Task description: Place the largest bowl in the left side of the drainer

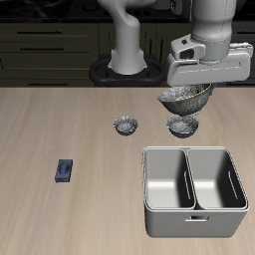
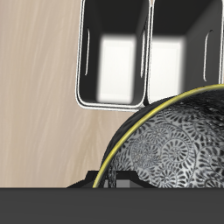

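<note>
- Exterior view: the hand (image 1: 191,92) pinches the largest bowl (image 1: 185,98) by its rim, lifted clear of the tabletop (image 1: 60,125), above a smaller bowl (image 1: 182,126). Another small bowl (image 1: 126,125) sits beside it. The drainer (image 1: 194,189) stands near the front edge.
- Wrist view: the speckled bowl (image 2: 171,144) hangs close; both drainer (image 2: 144,52) compartments lie beyond.

We see the largest bowl (image 2: 175,144) close up, its speckled pattern edged by a yellowish rim. Beyond it the drainer (image 2: 147,52) shows both deep compartments on the pale wooden table (image 2: 39,96).
</note>
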Controlling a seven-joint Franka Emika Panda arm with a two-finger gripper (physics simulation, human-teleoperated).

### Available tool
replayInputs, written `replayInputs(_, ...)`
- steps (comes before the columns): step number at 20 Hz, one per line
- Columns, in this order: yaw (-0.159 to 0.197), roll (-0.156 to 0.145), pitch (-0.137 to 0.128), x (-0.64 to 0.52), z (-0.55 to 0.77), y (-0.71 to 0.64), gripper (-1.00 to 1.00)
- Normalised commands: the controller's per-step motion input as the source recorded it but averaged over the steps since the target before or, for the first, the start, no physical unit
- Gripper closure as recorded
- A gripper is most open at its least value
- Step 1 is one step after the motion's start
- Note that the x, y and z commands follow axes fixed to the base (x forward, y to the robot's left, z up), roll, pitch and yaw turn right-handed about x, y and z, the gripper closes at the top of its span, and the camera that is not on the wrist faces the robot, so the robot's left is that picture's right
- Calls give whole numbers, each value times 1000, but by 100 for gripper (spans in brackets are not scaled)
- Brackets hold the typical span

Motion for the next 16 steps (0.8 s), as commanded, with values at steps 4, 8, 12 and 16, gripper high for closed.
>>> replayInputs(4,-7,-19,-21,220,144,55,100)
replayInputs(8,-10,-4,-6,105,45,77,100)
replayInputs(12,37,16,-7,130,7,119,100)
replayInputs(16,14,-9,-16,149,124,118,100)
